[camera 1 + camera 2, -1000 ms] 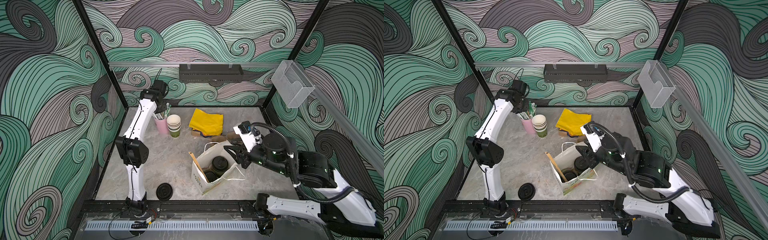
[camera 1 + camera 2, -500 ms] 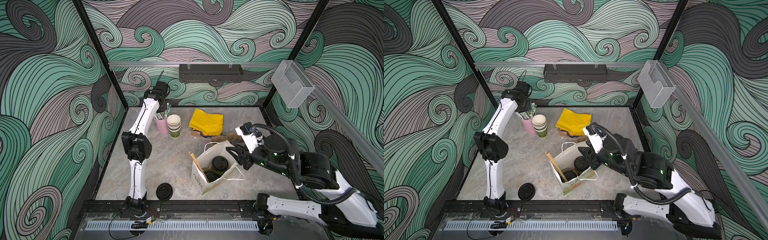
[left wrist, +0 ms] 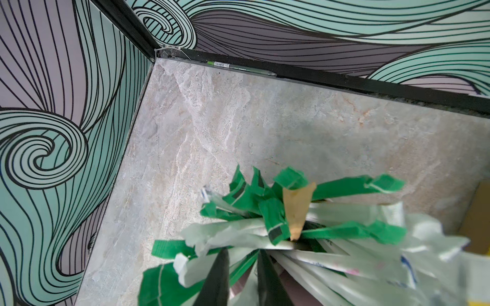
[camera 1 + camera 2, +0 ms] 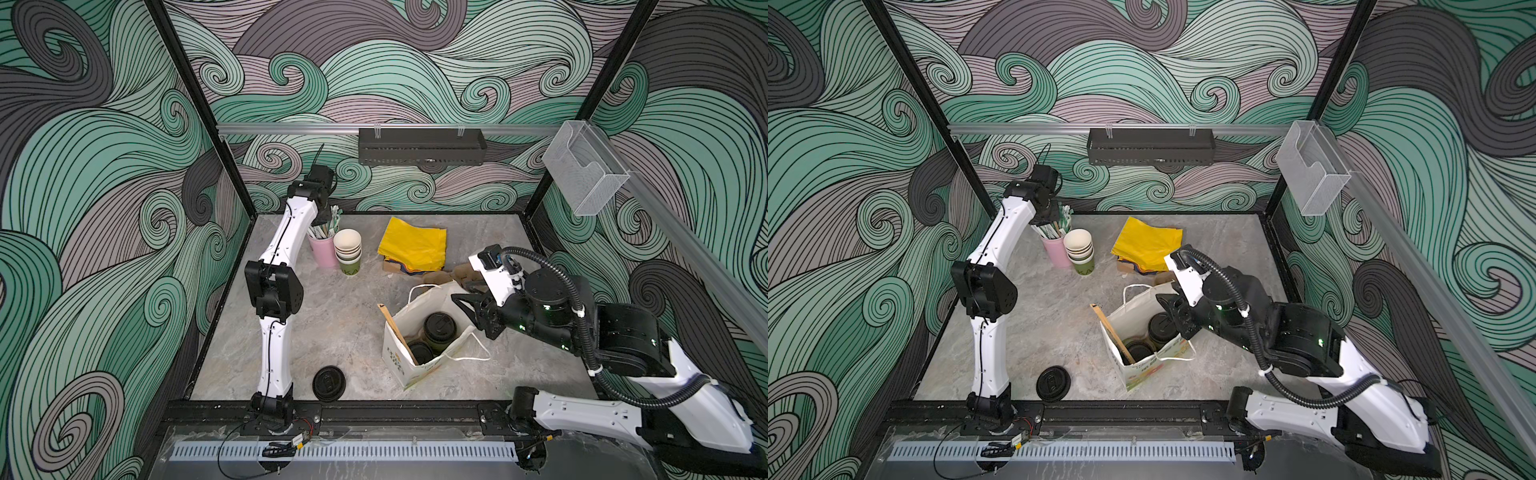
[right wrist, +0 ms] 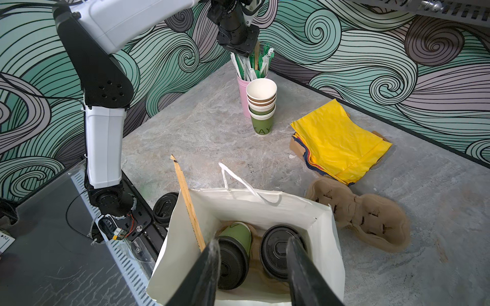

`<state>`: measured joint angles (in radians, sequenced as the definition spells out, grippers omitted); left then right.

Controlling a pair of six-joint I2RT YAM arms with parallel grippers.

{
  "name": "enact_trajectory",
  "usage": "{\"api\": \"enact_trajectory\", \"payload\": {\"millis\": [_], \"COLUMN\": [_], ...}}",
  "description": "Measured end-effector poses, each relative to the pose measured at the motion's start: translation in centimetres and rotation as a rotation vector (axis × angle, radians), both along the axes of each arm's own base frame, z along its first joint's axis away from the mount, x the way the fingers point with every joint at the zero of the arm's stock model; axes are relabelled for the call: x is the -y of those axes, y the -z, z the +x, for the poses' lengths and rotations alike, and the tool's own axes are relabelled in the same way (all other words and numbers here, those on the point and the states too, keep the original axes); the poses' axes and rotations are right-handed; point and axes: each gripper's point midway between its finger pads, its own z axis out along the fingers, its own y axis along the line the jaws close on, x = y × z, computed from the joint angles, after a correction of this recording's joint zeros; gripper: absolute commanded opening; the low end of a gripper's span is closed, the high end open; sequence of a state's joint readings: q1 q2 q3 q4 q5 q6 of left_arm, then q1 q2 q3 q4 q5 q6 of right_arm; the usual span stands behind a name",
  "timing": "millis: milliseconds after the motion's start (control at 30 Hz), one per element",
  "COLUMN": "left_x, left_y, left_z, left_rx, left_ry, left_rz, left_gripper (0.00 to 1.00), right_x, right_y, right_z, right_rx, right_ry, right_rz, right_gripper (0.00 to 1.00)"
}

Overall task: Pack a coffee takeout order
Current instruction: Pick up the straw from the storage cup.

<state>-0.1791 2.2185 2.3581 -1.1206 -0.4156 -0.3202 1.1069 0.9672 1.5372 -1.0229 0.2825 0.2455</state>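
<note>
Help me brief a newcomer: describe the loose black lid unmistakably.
Find the left arm's base at the grey marbled table's front edge. Beside it lies a round black plastic lid. Unlike the others, it caps no cup and sits outside the white paper bag.

Two lidded cups [image 4: 439,326] inside paper bag [image 4: 397,360]. Napkins [image 4: 413,245] behind bag. Cup stack [image 4: 348,249], straw cup [image 4: 324,251] behind-left of bag. Loose lid [image 4: 328,377] front-left of bag, on counter [image 4: 340,324].

White arm links [image 4: 291,232] with black joints [image 4: 272,291], ribbed black cable hose [image 4: 559,272], tapered black fingers [image 5: 209,265]
</note>
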Motion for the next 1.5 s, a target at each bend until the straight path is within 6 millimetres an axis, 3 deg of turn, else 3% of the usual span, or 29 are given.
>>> {"api": "enact_trajectory", "payload": {"millis": [367, 533, 1000, 1300, 1500], "left_x": [0.1, 0.1, 1.3, 1.6, 1.4], "left_y": [-0.6, -1.7, -11.5, -13.8, -17.5], "left_z": [0.4, 0.2, -3.2, -3.4, -4.0], "left_rx": [0.020, 0.041, 0.242, 0.323, 0.440], "left_ry": [0.013, 0.017, 0.079, 0.110, 0.134], "left_rz": [0.002, -0.003, -0.129, -0.137, -0.120], "left_gripper": [0.00, 0.00, 0.00, 0.00, 0.00], "right_x": [0.1, 0.0, -0.1, -0.1, -0.2], "right_y": [0.0, -0.1, -0.3, -0.4, -0.3], "right_z": [0.1, 0.1, 0.1, 0.2, 0.2], "right_rx": [0.003, 0.003, 0.007, 0.009, 0.007], "right_ry": [0.005, 0.006, 0.007, 0.007, 0.007], "right_rz": [0.000, 0.002, 0.012, 0.015, 0.014], "right_gripper": [0.45, 0.45, 0.45, 0.45, 0.45]}}
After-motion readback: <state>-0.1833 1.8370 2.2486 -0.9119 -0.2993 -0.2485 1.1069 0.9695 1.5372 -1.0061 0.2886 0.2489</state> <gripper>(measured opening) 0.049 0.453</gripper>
